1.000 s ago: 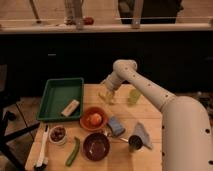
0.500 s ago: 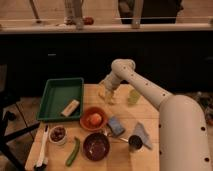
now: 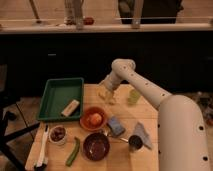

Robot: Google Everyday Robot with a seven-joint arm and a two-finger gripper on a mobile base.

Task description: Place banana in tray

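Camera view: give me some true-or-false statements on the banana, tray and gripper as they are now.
1. The banana lies inside the tray. False: it is outside the tray, to its right in the picture, by the gripper.
2. A beige block lies in the tray. True.
3. The orange bowl is empty. False: it holds a round orange fruit.
4. The yellow-green cup stands on the gripper's far side from the tray. True.

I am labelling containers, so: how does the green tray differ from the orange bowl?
The tray is green, rectangular and larger; the orange bowl is round and smaller. The tray holds a beige block; the bowl holds an orange fruit. Both rest on the table; the gripper is farther back, over neither.
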